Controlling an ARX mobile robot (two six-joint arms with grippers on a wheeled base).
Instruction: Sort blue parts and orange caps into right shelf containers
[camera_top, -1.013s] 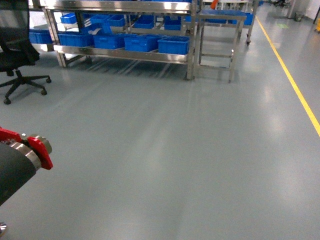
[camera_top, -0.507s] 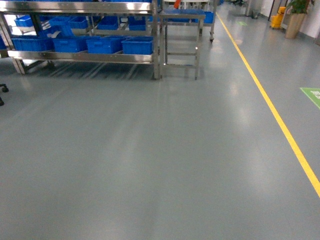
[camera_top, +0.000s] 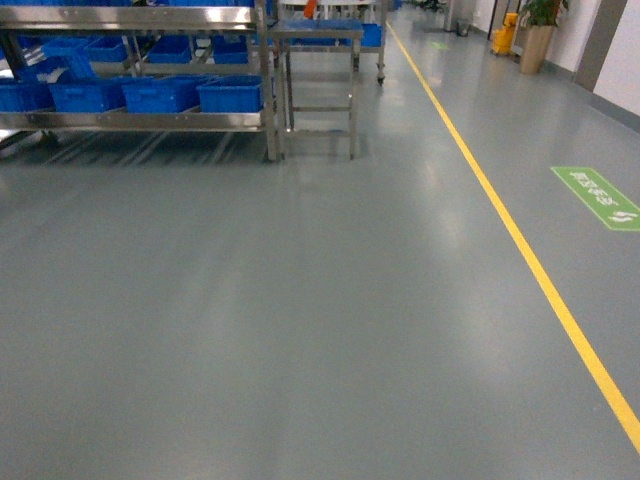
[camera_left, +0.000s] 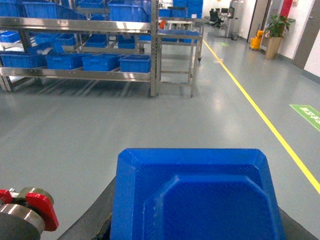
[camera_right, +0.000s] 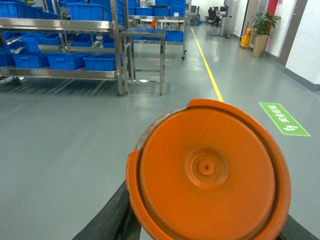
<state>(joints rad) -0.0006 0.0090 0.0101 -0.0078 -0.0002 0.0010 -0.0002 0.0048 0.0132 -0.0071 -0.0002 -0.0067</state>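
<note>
A blue part (camera_left: 200, 195), a moulded square piece with a raised middle, fills the bottom of the left wrist view; my left gripper (camera_left: 195, 222) is shut on it, a dark finger (camera_left: 95, 215) showing at its side. In the right wrist view my right gripper (camera_right: 205, 220) is shut on a round orange cap (camera_right: 207, 172), facing the camera. Blue shelf containers (camera_top: 230, 95) stand in a row on a steel shelf (camera_top: 140, 120) far off at the upper left; they also show as crates (camera_left: 135, 63) and crates (camera_right: 102, 62). Neither gripper shows in the head view.
A small steel table (camera_top: 318, 35) stands right of the shelf. A yellow floor line (camera_top: 520, 250) runs from far back to the near right, with a green floor sign (camera_top: 600, 197) beyond it. A potted plant (camera_top: 540, 30) stands far right. A red-and-metal robot joint (camera_left: 35, 212) shows low left.
The head view has swung to the right: the shelf and crates slid left, the office chair and the red-jointed arm left the view, and the green sign came in.
</note>
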